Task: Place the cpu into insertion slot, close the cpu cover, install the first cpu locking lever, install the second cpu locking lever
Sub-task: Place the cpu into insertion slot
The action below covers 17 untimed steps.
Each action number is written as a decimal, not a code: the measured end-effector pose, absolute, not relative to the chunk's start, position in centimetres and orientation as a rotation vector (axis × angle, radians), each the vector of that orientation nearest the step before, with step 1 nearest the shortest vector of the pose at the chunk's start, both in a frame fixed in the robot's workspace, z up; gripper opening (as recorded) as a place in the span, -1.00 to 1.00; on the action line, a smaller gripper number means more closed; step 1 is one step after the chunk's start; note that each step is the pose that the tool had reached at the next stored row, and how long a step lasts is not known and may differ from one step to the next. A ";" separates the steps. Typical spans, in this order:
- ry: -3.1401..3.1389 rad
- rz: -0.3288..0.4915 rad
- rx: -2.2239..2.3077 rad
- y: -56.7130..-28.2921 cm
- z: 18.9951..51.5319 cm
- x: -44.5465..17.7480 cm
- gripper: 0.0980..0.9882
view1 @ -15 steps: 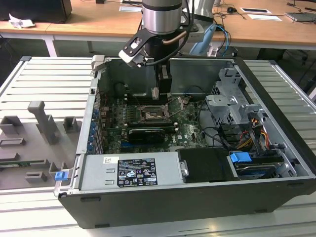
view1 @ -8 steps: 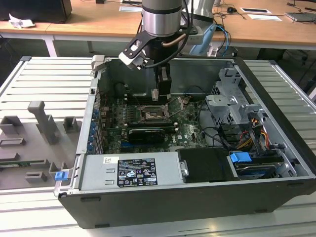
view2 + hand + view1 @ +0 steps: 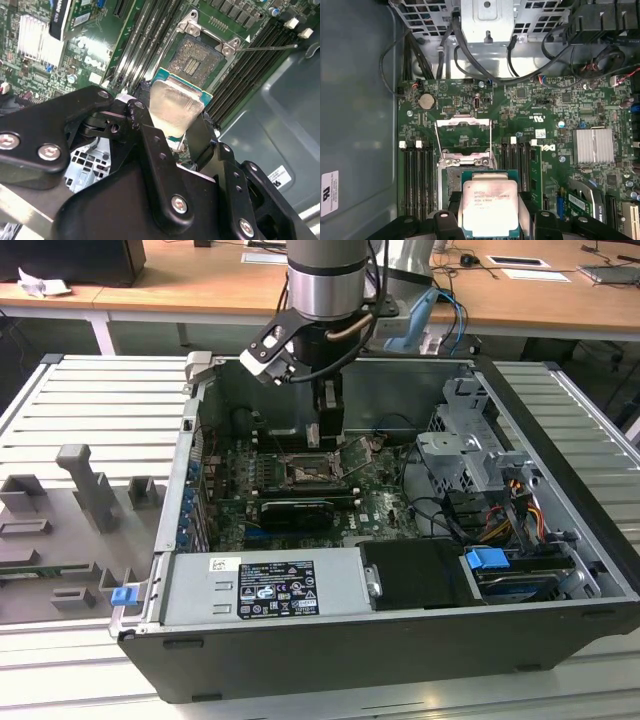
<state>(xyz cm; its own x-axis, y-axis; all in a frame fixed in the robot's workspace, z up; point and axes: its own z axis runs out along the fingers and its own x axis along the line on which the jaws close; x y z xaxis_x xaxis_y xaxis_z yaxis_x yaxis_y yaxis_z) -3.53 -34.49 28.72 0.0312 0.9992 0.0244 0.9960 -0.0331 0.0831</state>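
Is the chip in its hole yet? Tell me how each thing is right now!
cpu: held in the tool, above the board, not in yet.
tool: shut on the cpu's edges.
insertion slot: empty, contacts bare.
cpu cover: swung open.
locking lever: unlatched, sticking out sideways.

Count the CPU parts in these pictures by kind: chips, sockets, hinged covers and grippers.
pale beige-silver square metal cpu chip: 1
dark square grey-rimmed insertion slot: 1
thin silvery hinged metal cpu cover: 1
black gripper: 1
Total: 4
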 end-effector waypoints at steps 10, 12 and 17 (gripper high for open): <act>2.174 0.118 2.207 -34.1 26.2 -4.6 -0.03; 2.174 0.118 2.207 -34.0 25.9 -4.6 -0.03; 2.174 0.118 2.207 -34.0 25.1 -4.6 -0.03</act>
